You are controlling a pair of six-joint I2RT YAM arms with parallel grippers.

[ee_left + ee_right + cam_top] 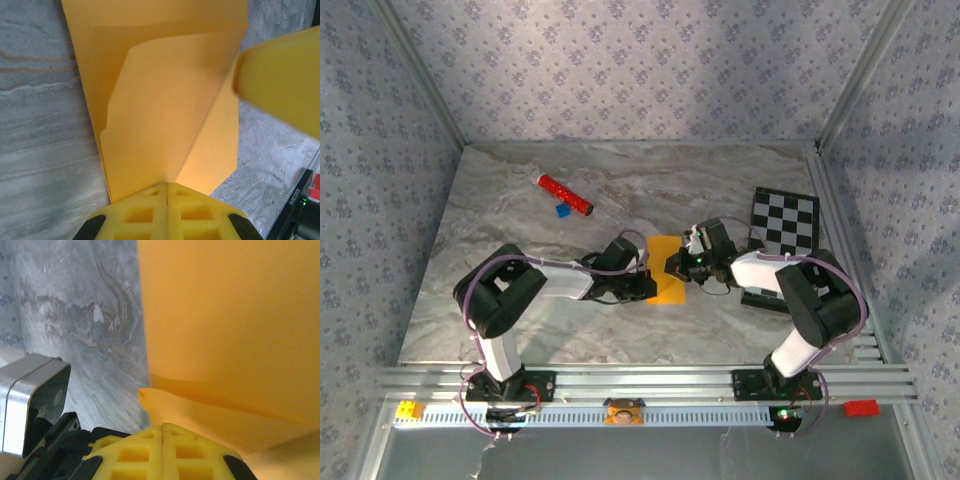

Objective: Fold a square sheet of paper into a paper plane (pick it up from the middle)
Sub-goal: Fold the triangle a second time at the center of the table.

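Note:
The square sheet of paper is orange-yellow and lies folded into a narrow rectangle at the table's middle. In the left wrist view the paper has a folded flap, and a raised crease runs into my left gripper, which is shut on it. That crease ends at a finger of my right gripper. The right gripper is shut on the paper, beside a lifted flap corner. From above, the left gripper and right gripper meet over the sheet from opposite sides. A paper plane is out of view.
A red cylinder and a small blue block lie at the back left. The checkered board sits at the back right, close behind my right arm. A yellow brick and a red brick rest on the front rail.

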